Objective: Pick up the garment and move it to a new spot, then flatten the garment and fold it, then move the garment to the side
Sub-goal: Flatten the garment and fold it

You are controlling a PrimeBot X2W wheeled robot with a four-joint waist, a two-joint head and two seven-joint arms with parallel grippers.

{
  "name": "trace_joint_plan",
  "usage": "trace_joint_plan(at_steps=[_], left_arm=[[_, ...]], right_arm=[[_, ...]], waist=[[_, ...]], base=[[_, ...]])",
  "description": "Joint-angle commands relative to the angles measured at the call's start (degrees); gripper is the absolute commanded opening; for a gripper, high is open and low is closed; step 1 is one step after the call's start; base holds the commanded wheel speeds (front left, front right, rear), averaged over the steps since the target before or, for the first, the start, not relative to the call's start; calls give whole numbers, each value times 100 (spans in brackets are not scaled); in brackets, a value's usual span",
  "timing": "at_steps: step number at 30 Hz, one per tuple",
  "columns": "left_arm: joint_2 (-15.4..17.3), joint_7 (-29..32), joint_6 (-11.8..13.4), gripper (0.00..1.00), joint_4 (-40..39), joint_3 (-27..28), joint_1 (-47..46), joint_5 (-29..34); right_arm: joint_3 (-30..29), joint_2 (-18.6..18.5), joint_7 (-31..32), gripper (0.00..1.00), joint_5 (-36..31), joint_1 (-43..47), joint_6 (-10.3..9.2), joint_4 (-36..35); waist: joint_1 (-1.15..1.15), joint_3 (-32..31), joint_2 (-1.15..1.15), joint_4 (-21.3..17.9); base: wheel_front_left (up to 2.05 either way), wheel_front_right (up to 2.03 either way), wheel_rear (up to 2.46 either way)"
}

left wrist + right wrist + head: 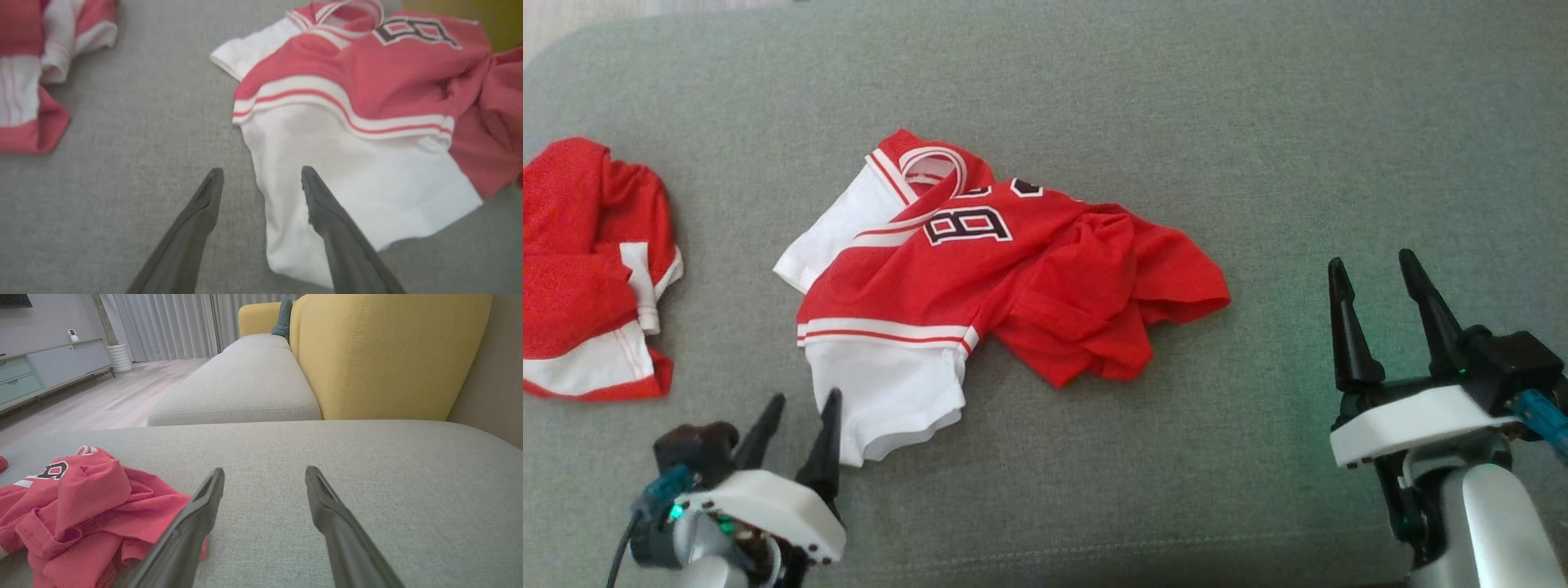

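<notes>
The garment [980, 269] is a red jersey with white sleeves, white stripes and a dark number, lying crumpled in the middle of the grey cushion. My left gripper [805, 396] stands open at the lower left, its tips at the near edge of a white sleeve [890, 400]. In the left wrist view that gripper [262, 171] has one finger [335, 228] over the garment's [367, 94] white sleeve and the other over bare cushion. My right gripper [1372, 260] is open at the lower right, well away from the cloth. In its own view the right gripper [265, 469] holds nothing, with the garment [90, 498] at the left.
A second red and white garment [580, 269] lies bunched at the cushion's left edge, also in the left wrist view [24, 81]. The grey cushion [1298, 147] extends to the right. A yellow sofa back [388, 355] and another grey seat [241, 388] stand beyond.
</notes>
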Motion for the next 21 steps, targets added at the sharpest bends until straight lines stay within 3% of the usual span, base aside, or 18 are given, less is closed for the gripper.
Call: trace_joint_plan(at_steps=[1, 5, 10, 21], left_arm=[[72, -264, 61, 100, -167, 259, -332, 127], [14, -768, 278, 100, -369, 388, -448, 423], [11, -904, 451, 100, -849, 515, -490, 838], [59, -920, 505, 100, -1255, 498, -274, 1213]], right_arm=[[141, -20, -17, 100, -9, -194, -5, -215], [148, -20, 24, 100, -47, -161, -5, -255], [184, -20, 97, 100, -89, -83, -5, -321], [273, -20, 201, 100, -83, 84, -5, -438]], waist=[[0, -36, 0, 8], [0, -143, 0, 36], [0, -304, 0, 62], [0, -461, 0, 59]], base=[[0, 0, 0], [0, 0, 0], [0, 0, 0], [0, 0, 0]])
